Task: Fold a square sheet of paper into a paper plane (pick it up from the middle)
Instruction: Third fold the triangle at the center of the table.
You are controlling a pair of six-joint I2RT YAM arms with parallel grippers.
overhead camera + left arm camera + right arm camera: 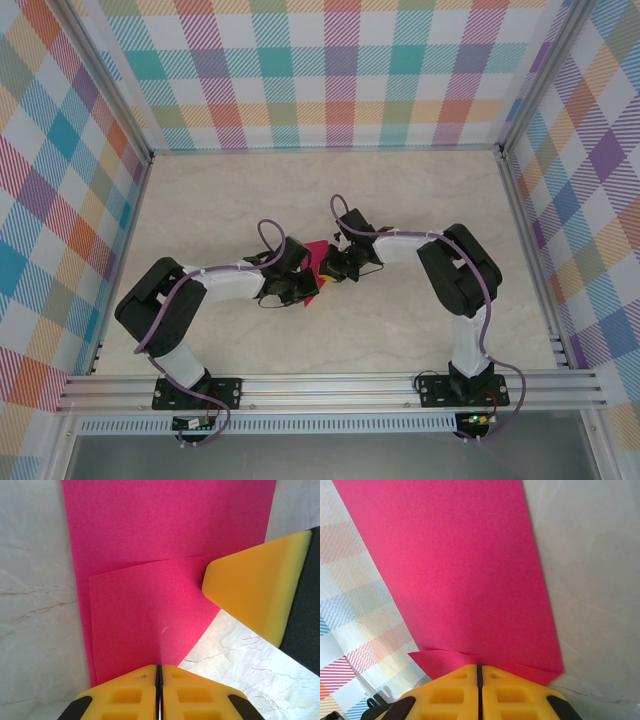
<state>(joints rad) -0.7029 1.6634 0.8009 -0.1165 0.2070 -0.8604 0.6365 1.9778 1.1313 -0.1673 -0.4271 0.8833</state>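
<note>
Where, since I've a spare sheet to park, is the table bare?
Bare: the table along the back wall, and its left and right margins. Crowded: centre, where left gripper and right gripper pinch the pink sheet.

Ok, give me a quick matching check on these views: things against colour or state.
Things:
1. paper
2. table
3. left tool
4. back wall

Colour or state:
a. plaid
b. shut
c. magenta, one flap folded over
d. pale marble

Pairs: 1-c, 2-d, 3-b, 4-a
</note>
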